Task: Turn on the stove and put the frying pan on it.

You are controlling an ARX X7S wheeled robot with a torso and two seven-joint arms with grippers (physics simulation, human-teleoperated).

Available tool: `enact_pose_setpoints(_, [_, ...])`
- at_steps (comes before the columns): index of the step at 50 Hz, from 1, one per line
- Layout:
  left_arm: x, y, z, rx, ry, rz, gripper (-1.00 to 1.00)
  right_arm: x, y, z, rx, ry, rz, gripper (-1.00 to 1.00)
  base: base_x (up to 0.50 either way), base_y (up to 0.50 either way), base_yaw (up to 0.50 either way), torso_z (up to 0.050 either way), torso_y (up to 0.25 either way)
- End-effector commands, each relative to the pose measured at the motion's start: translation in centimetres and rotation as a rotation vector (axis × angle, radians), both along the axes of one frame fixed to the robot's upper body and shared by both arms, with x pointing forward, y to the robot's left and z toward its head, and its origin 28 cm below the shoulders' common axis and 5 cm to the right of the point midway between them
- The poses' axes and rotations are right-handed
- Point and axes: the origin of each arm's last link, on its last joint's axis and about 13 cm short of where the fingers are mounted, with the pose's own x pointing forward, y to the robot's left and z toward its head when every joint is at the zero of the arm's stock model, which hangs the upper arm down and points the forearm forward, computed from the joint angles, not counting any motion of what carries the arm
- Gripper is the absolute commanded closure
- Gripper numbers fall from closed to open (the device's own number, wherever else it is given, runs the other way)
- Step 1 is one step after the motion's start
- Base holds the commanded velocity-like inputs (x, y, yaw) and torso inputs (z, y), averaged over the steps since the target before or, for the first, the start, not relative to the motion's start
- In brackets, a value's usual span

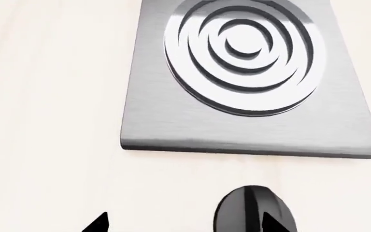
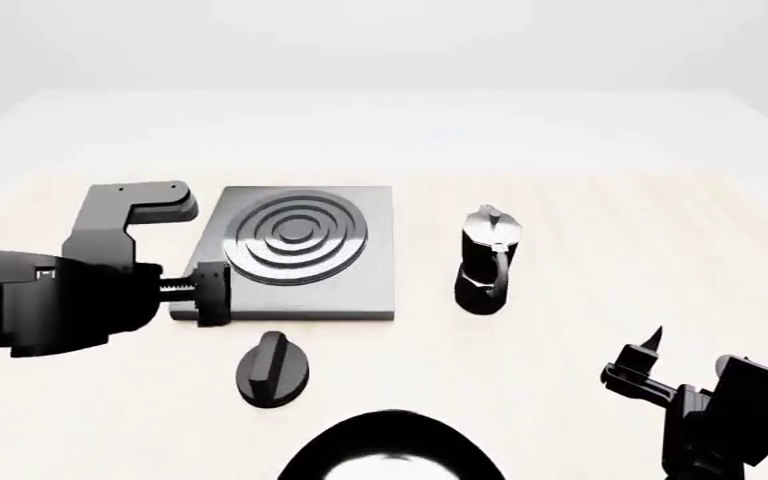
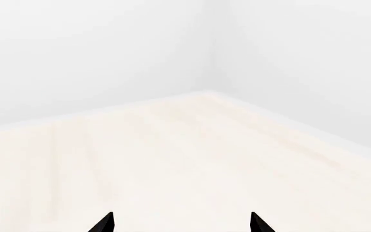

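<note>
The stove (image 2: 307, 250) is a flat grey slab with raised rings (image 1: 243, 53), lying left of centre on the table. Its round black knob (image 2: 273, 370) sits apart, in front of the slab. In the left wrist view the knob (image 1: 240, 212) lies partly behind one fingertip (image 1: 272, 223). My left gripper (image 1: 187, 224) is open, with bare table and part of the knob showing between its tips. In the head view the left gripper (image 2: 204, 254) hovers at the stove's left edge. The frying pan (image 2: 391, 450) shows only as a black rim at the near edge. My right gripper (image 2: 635, 362) is open (image 3: 182, 223) and holds nothing.
A black-and-silver moka pot (image 2: 490, 262) stands upright just right of the stove. The pale wooden table (image 2: 598, 230) runs back to a white wall; the right wrist view shows only table top (image 3: 172, 159) and wall.
</note>
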Motion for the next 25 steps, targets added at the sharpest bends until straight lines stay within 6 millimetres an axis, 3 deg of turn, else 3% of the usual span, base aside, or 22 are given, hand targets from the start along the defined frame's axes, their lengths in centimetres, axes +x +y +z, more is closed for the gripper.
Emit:
enact_pose_setpoints(1, [0.3,0.8,-1.9,-0.014,0.050,0.034,-1.00,0.0,0.0,-0.1,-0.001,0.004,-0.001,-1.00,0.00,0.00,0.00,0.000,0.000])
enact_pose_setpoints(25, [0.8,0.8,-5.5,-0.028,0.134,0.028,-1.00,0.2,-0.1,-0.1,0.002,0.007,-0.008,-1.00,0.00,0.00,0.00,0.000,0.000])
